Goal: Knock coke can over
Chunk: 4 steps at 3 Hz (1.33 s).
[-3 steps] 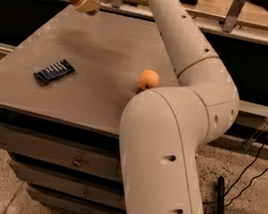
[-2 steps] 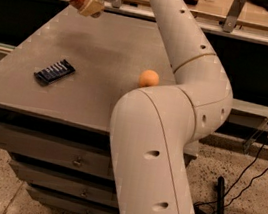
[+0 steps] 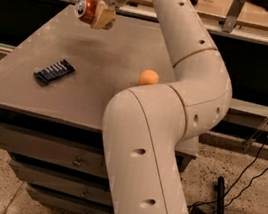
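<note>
Camera view: the gripper point(image 3: 100, 15) is at the far left part of the table point(image 3: 102, 81), raised above the surface. Its fingers are closed around the coke can point(image 3: 84, 8), which lies on its side in the grasp with the silver top facing left. The can appears clear of the tabletop, though the gap is hard to judge at this angle. A faint shadow sits on the table below it. The arm point(image 3: 170, 135) rises from the lower centre, bends at the right and reaches back to the gripper. An orange point(image 3: 149, 77) sits toward the table's right side, just beside the arm. A dark-blue wrapper point(image 3: 54, 71) lies flat at the left, well apart from the can. Drawers point(image 3: 41, 150) run below the tabletop.
</note>
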Available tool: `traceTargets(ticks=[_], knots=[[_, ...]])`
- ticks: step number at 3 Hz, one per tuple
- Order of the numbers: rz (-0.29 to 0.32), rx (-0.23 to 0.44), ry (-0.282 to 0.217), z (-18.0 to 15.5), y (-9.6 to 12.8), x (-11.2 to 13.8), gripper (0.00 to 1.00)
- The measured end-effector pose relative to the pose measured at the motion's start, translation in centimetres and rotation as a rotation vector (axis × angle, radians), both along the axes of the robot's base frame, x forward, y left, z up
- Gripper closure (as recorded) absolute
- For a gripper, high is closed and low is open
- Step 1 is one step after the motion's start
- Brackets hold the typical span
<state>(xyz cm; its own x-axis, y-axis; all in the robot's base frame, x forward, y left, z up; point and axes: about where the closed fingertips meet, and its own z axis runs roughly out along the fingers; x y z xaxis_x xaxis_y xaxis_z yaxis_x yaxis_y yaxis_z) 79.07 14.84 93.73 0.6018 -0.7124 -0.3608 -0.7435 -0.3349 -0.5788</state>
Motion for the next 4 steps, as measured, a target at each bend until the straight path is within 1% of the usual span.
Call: traceTargets(ticks=[2,4], knots=[[-0.026,-0.189,-0.006,-0.6,-3.0,-0.7,1.0],[-0.037,-0.355,0.037,-2.4,-4.5,-2.2,1.0]])
